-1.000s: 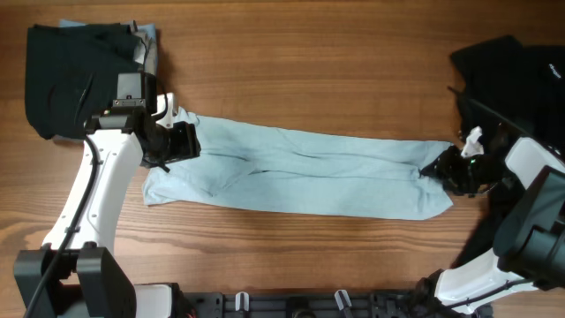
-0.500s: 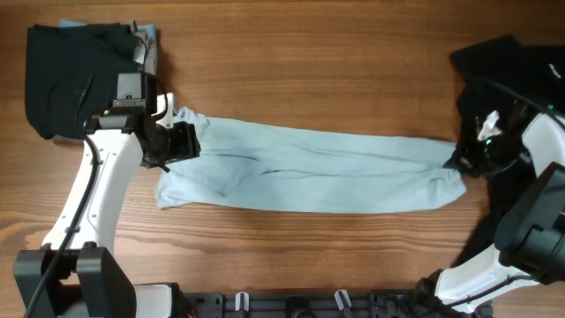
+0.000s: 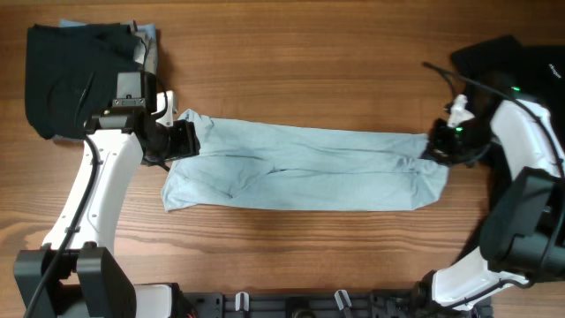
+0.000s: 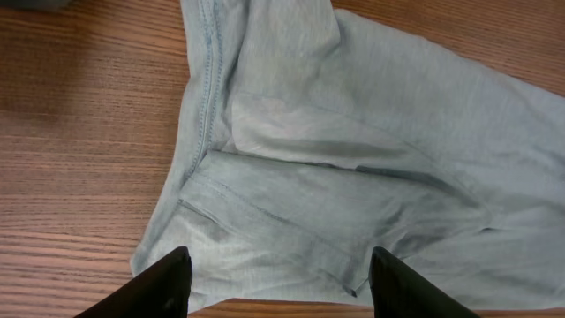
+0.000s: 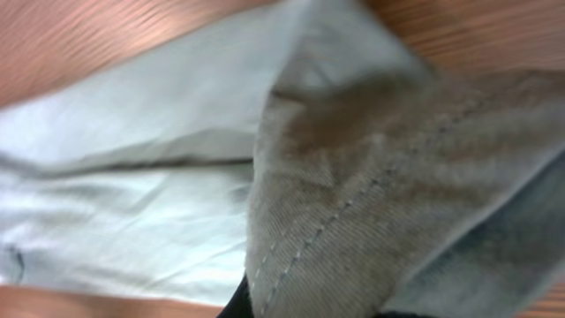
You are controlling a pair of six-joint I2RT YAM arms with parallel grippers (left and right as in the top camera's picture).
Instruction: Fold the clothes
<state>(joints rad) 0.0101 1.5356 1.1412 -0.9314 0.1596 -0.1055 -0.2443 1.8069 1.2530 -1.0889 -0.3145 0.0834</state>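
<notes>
**A:** Where is the pale blue shirt (image 3: 300,168), and how far along is the folding?

**B:** It lies on the counter (image 3: 309,53), narrowed into a long band, not yet folded end to end. A black shirt (image 3: 71,79) sits folded at far left, and a dark heap (image 3: 516,66) waits at right.

**A:** And the end effectors?

**B:** The left end effector (image 3: 187,141) hovers with jaws apart over the band's left end. The right end effector (image 3: 439,146) is closed, apparently pinching the right end, though its view is blurry. No basket or bin shows.

The brown-grained wooden table (image 3: 309,71) carries a light-blue T-shirt (image 3: 309,168) stretched in a long band across its middle, from 9 to 3 o'clock. A folded black garment (image 3: 71,75) lies at 10 o'clock, and a rumpled black heap (image 3: 512,66) at 2 o'clock.
</notes>
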